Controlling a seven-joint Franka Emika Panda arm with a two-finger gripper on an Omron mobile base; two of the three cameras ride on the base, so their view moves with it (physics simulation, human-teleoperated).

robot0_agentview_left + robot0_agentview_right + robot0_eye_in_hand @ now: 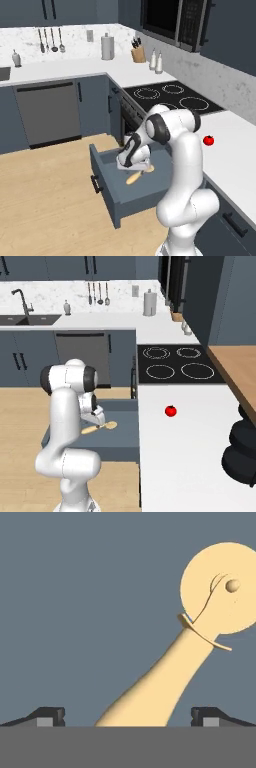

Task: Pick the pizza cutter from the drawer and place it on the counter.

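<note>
1. The drawer (112, 195) stands pulled out from the blue-grey cabinets below the counter (235, 150); its flat front panel carries a dark bar handle facing the wooden floor (45, 200).
2. Drawer contents: the pizza cutter (139, 175) lies flat on the slate-blue drawer floor. I can make out no other item in the drawer, though the arm hides part of it.
3. In the right base view the pizza cutter (100, 427) lies with its disc head toward the counter (190, 466) side and its handle pointing away toward the arm.
4. Hand view: the pizza cutter (185, 652) runs diagonally, round disc at upper right, tapered handle running down to the lower middle, between the two fingertips (47, 716).
5. The gripper (127, 717) is spread wide, one tip on each side of the handle end with a clear gap on both sides; neither tip touches the handle. It grasps nothing.
6. In the left base view the gripper (136, 167) points down into the drawer, directly over the cutter.
7. On the counter: a small red tomato (208, 140) sits near the black cooktop (172, 97), well apart from the drawer.
8. In the right base view the tomato (171, 410) sits on the white slab, just in front of the cooktop (175, 363).
</note>
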